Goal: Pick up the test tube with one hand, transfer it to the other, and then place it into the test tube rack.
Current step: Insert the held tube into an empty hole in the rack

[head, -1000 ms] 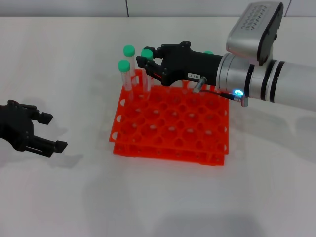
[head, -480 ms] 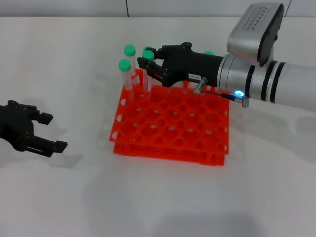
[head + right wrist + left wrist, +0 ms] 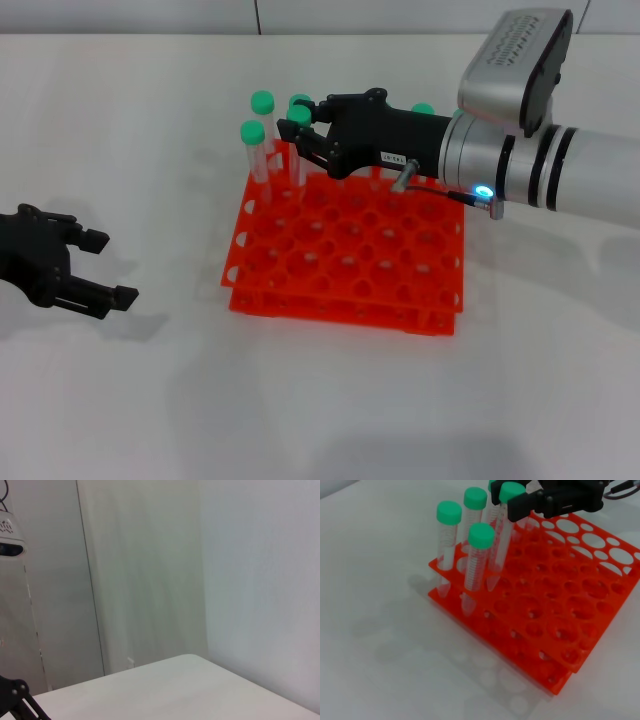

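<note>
Left gripper [image 3: 95, 268] hovers low over the table [image 3: 150, 120], far left, fingers spread, holding nothing. Rack [image 3: 345, 250] is mid-table, with green-capped tubes [image 3: 251, 150] upright in its far-left corner. Right gripper [image 3: 300, 125] reaches over the rack's back edge, fingers closed on the tube [image 3: 501, 530] just under its cap, tip still above the holes.

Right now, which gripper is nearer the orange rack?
Right. The right gripper is above the rack's far left corner, closed on a green-capped tube held over it. The left gripper hovers out over the table, well clear of the rack's left side.
</note>
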You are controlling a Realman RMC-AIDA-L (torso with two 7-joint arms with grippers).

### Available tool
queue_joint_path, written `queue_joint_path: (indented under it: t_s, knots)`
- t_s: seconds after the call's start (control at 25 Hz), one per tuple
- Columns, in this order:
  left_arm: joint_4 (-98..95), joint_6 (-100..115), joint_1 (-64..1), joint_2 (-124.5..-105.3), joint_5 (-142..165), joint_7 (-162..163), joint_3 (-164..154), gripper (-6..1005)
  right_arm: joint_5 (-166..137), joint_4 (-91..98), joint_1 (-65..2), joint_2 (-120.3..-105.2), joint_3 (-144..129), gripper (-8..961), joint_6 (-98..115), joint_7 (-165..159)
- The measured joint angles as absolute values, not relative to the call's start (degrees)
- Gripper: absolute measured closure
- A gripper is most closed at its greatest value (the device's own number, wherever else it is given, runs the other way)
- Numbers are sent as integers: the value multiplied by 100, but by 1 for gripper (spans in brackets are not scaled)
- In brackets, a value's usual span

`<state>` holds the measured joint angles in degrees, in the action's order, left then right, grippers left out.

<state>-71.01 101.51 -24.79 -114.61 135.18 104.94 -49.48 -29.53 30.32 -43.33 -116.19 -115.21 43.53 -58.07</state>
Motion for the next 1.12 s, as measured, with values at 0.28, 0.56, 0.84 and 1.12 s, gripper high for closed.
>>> queue_joint_path:
  t_s: [0.28,0.56,0.84,1.12]
  knots:
    - [-7102,10151,-2492,-11461,13541,10494,-4948,112,-2953,3032,-4338,-11619,-11523,648,4362,-5802]
    - [-7083,10145,-2514,-11461,13554,10489,-4948,112,-2953,3032,-4342,-11619,-11522,643,4401,-5777]
    - [-7027,10138,-2536,-11461,13554,10478,-4948,112,-2955,3032,-4342,-11619,-11522,639,4464,-5755]
    - [-7019,10133,-2550,-11461,13559,10476,-4948,111,-2959,3032,-4342,-11614,-11520,593,4487,-5668]
